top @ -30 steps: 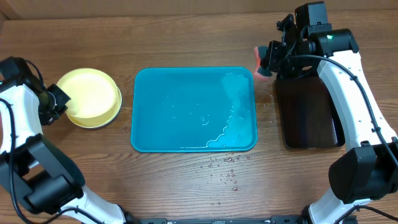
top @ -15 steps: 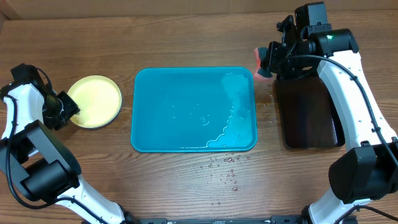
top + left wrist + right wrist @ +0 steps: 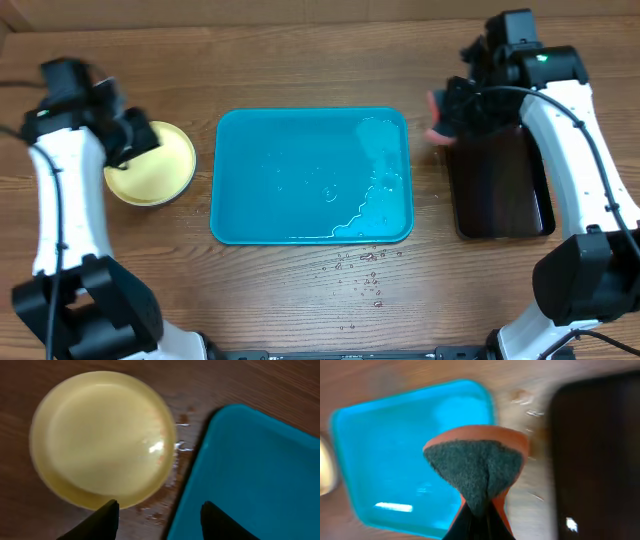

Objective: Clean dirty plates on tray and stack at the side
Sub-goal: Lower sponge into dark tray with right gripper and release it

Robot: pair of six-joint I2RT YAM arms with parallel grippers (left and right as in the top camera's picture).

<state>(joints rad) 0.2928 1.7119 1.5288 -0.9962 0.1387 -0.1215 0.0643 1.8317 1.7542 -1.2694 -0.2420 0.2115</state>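
**Left arm swings in over the plates; tray stands bare**

Since a second ago the left arm has swung from the surface's left edge in toward its far-left corner. The left tool (image 3: 128,138) now hangs over the far rim of the plates (image 3: 155,170). The right tool (image 3: 477,521) has drifted a little toward the right edge. It still holds the sponge (image 3: 477,467) by the far-left corner of the black tray (image 3: 497,190).

From my left wrist camera the two fingers stand apart with nothing between them. The right tool is clamped on the sponge, scouring side facing the lens.

The plates sit off the tray, near the surface's left edge and just beside the tray's left rim. I only see a yellow one on top, so I cannot count what lies under it. Its rim nearest the tray may carry a faint reddish tinge, but it is too blurred for me to be sure.

Nothing is left on the tray but a pool of water (image 3: 375,190) in its right half. More drops lie toward the surface's near edge.

I judge the washing and stacking done, or nearly so, and this step is putting things away. Next I would lower the sponge onto the black tray and release it, and lift the left arm straight off without nudging the plates.
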